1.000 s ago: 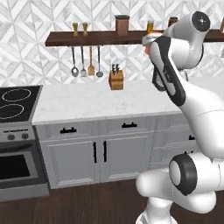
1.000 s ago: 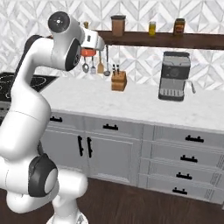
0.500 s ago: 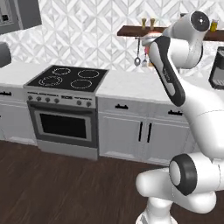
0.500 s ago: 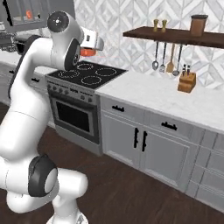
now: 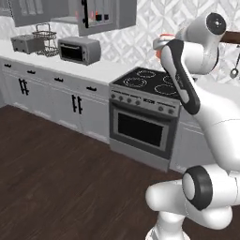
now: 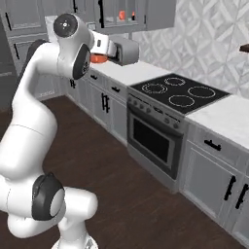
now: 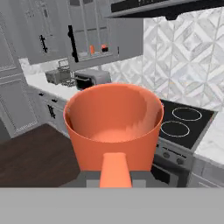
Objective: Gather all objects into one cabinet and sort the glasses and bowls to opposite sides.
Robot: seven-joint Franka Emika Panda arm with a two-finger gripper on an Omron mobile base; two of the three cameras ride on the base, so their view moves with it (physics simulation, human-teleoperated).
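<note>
Base swung left: stove [image 5: 150, 84] replaces knife-block bench. Our claw [image 6: 103, 52] clamps orange mug [image 7: 113, 127]. Open cabinet [image 5: 105, 16] at eleven o'clock, mugs inside; we approach drop-off.

No readable text, label, brand, number or sign appears anywhere in these views. The stove [image 5: 149, 96] front carries knobs without legible markings, and the toaster oven [image 5: 78, 49] and cabinet [image 5: 101, 15] fronts bear no lettering.
</note>
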